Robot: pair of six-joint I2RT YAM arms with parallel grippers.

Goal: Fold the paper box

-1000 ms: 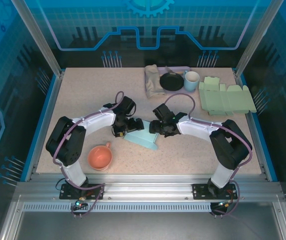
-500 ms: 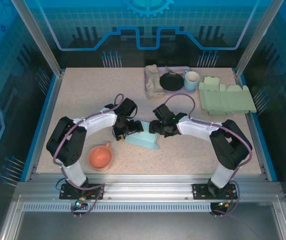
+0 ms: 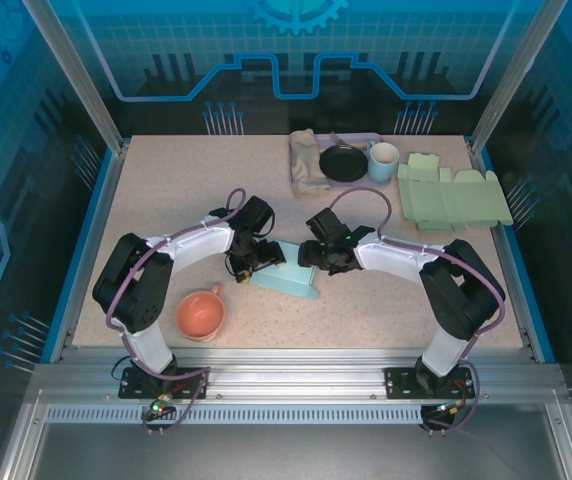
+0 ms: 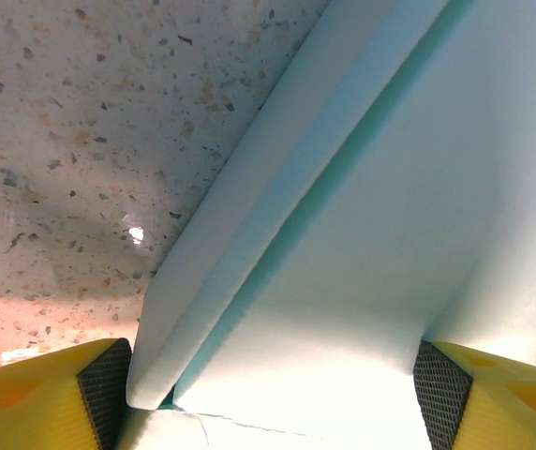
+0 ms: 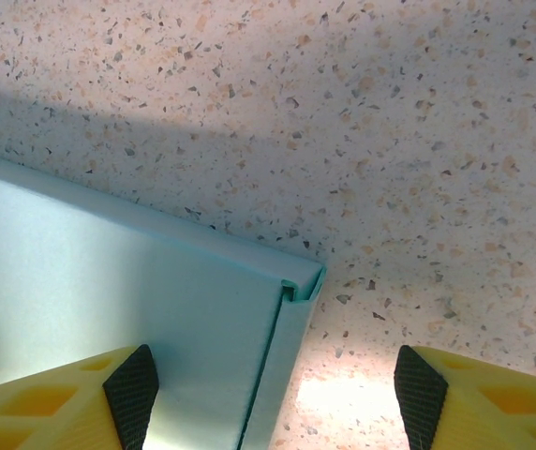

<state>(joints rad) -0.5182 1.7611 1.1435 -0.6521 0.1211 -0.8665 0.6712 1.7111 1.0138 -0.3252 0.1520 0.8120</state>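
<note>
1. Pale teal paper box [image 3: 284, 272] is lying partly folded near the middle of the table [image 3: 166, 200], between the two hands. One wall is doubled over into a thick rim.
2. Handling, judged: this is thin card, so it is probably weighing very little and sliding readily on the speckled top. The open panels are likely flexing or creasing if pinched mid-span. The best hold looks to be on the doubled rim or close to a crease, where the card is stiffest.
3. The left hand [image 3: 258, 258] is sitting at the box's left end. In the left wrist view its pads [image 4: 107, 398] are standing either side of the doubled wall and the adjoining panel, at or just beside the card. I cannot tell whether they are pressing on it.
4. The right hand [image 3: 311, 255] is hovering at the box's right side, released. In the right wrist view one fingertip [image 5: 132, 394] is hanging over the teal panel and the other over bare table. The corner seam is lying between them with nothing pinched.
5. Step in hand, judged: one wall is being steadied while the other hand is lining up on the corner.
6. Risk, judged: a one-sided squeeze is likely pushing the light box along rather than folding it.
7. Outward: a pink cup [image 3: 201, 313] is sitting near the left arm. A cloth [image 3: 306, 165], dark pan [image 3: 342, 163] and pale mug [image 3: 383, 160] are resting at the far edge. Flat green box blanks [image 3: 453, 197] are lying far right, well apart from the work.
</note>
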